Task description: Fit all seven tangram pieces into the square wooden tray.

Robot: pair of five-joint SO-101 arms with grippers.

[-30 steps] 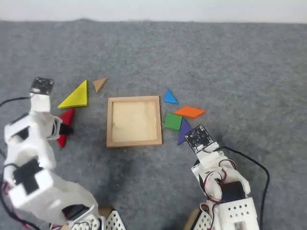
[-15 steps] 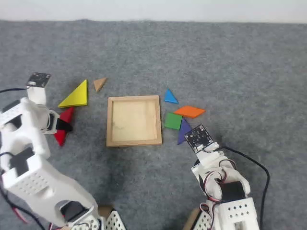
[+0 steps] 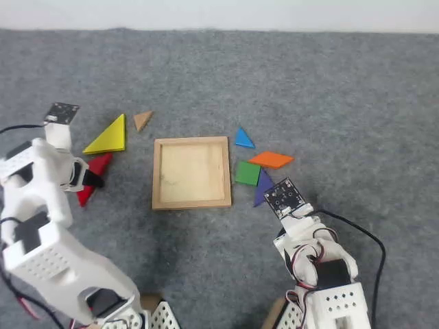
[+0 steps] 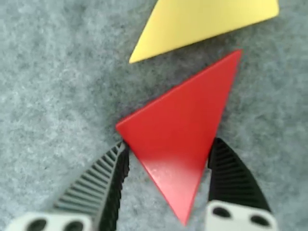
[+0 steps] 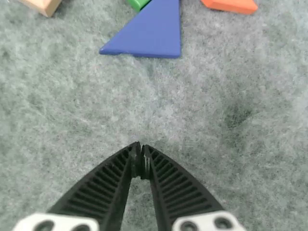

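The square wooden tray [image 3: 192,202] lies mid-table with nothing in it. Left of it a red triangle [image 3: 98,166] [image 4: 178,130] lies flat on the carpet. My left gripper [image 4: 168,144] straddles it, and both fingers touch its slanted edges. A yellow triangle [image 3: 110,139] [image 4: 202,19] sits just beyond the red one, with a small tan triangle [image 3: 142,120] farther on. Right of the tray are a small blue triangle [image 3: 242,139], an orange parallelogram [image 3: 271,160], a green square [image 3: 247,173] and a purple triangle [image 3: 262,186] [image 5: 151,36]. My right gripper [image 5: 141,161] hangs shut over bare carpet, short of the purple triangle.
Grey carpet covers the table, with a pale wall edge at the back. The right arm's black cable [image 3: 357,229] trails across the carpet near the front right. Open carpet lies beyond the tray and at the far right.
My left arm closed its gripper partway on the red triangle, which then turned slightly. The right arm has kept still.
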